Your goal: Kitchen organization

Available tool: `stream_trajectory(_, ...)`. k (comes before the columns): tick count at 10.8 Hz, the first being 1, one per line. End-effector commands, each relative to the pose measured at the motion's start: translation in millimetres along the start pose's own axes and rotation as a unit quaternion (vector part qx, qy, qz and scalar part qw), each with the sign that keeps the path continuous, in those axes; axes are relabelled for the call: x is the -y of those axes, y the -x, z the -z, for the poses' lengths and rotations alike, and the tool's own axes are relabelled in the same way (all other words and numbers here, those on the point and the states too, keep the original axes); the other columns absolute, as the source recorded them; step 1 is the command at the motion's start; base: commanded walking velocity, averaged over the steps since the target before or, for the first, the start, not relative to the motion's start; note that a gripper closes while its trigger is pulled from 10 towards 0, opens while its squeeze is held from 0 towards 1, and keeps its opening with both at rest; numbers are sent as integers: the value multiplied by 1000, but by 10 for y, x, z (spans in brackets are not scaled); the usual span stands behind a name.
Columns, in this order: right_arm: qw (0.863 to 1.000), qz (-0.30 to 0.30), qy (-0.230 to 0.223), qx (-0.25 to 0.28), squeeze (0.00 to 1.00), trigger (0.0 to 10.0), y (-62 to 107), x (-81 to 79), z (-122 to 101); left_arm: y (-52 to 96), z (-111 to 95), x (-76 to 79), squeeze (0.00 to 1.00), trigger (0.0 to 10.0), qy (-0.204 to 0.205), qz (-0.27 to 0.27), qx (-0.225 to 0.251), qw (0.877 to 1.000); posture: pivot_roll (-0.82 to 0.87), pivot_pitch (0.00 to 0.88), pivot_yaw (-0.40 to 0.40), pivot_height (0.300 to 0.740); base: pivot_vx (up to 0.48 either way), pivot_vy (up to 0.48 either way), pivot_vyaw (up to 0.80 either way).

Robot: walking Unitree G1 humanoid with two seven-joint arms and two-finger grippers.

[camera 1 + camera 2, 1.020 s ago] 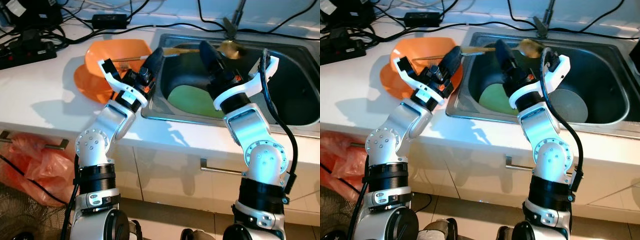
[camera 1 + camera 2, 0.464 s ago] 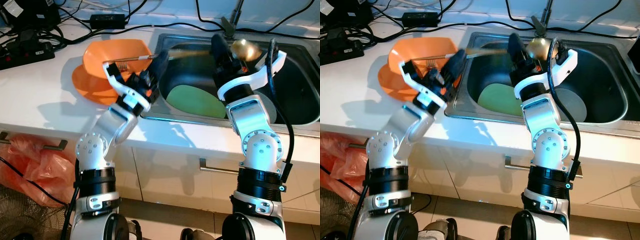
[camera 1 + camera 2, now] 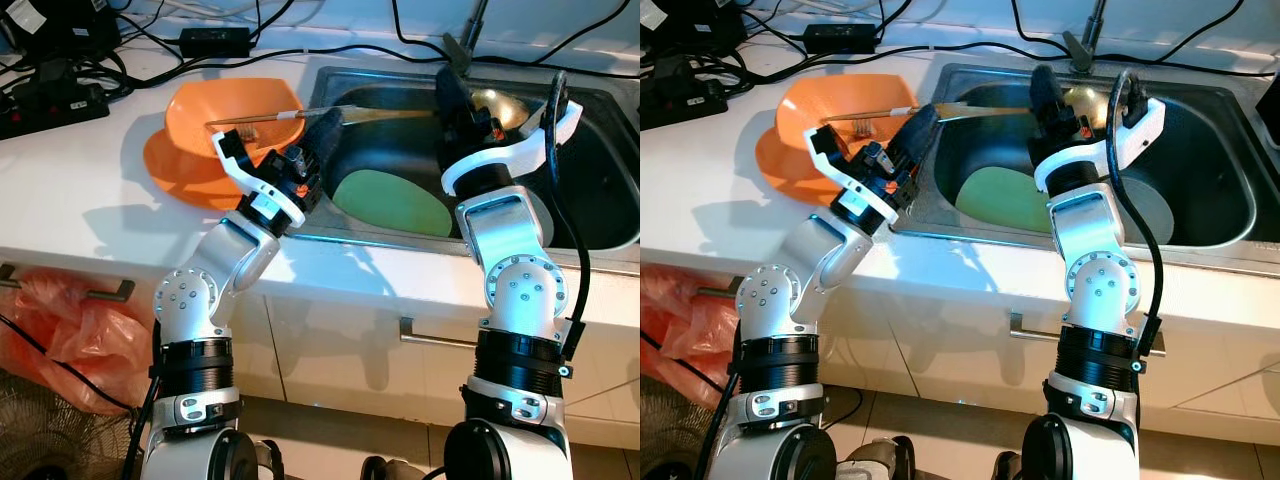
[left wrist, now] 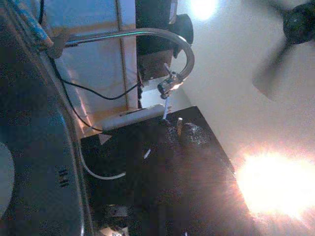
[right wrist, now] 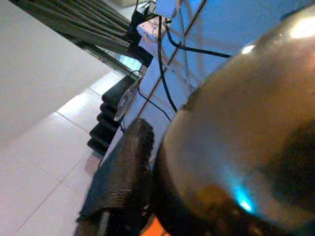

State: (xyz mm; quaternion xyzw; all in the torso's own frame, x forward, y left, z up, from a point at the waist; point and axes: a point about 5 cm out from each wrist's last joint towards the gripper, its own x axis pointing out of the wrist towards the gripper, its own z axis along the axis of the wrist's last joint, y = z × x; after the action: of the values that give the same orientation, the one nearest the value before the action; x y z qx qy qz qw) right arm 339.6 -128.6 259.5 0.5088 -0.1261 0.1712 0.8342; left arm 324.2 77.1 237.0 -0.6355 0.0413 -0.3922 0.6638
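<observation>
Over the steel sink (image 3: pixel 600 235), the right gripper (image 3: pixel 452 95) clamps a brass ladle (image 3: pixel 497 103), probably for sorting; the left gripper (image 3: pixel 322 130) hovers, finger spacing unclear.

Head views bright and sharp, arm shadows on the worktop (image 3: pixel 90 190); left wrist view dim, with glare.

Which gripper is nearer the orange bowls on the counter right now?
Left. The left gripper sits at the sink's left rim, just beside the orange bowls. The right gripper is farther off, over the sink by the brass ladle bowl.
</observation>
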Motion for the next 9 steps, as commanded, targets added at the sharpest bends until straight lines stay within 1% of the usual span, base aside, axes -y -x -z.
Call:
stream_trajectory(1,1000,-8,-8,11,0,0,-38,-66,-20,-31,160,-50,0,0,23,2,-5,1000,66,127,30,740,0,0,0)
stream_trajectory(3,1000,-2,-7,15,0,0,-50,-61,-37,-44,164,-127,0,0,-12,-29,-16,999,67,125,27,740,0,0,0)
stream_trajectory(4,1000,0,-6,16,0,0,-52,-57,-47,-49,150,-162,0,0,-26,-44,-12,999,66,124,27,740,0,0,0)
stream_trajectory(5,1000,6,-5,23,0,0,-57,-44,-74,-40,94,-276,694,0,-54,-85,4,995,66,124,27,740,0,0,0)
stream_trajectory(6,999,15,-12,30,0,0,-60,-24,-94,-25,78,-337,1000,3686,-59,-101,10,993,65,125,27,740,0,0,0)
stream_trajectory(7,999,24,-11,34,0,0,-62,-4,-109,-11,90,-372,1000,0,-57,-105,14,993,64,127,28,740,0,0,0)
stream_trajectory(8,999,27,-9,34,0,0,-63,4,-114,-4,98,-382,1000,0,-58,-107,15,992,64,127,27,740,0,0,0)
stream_trajectory(9,999,33,-8,35,0,0,-65,19,-121,4,93,-400,1000,2078,-63,-112,19,992,66,129,26,740,0,0,0)
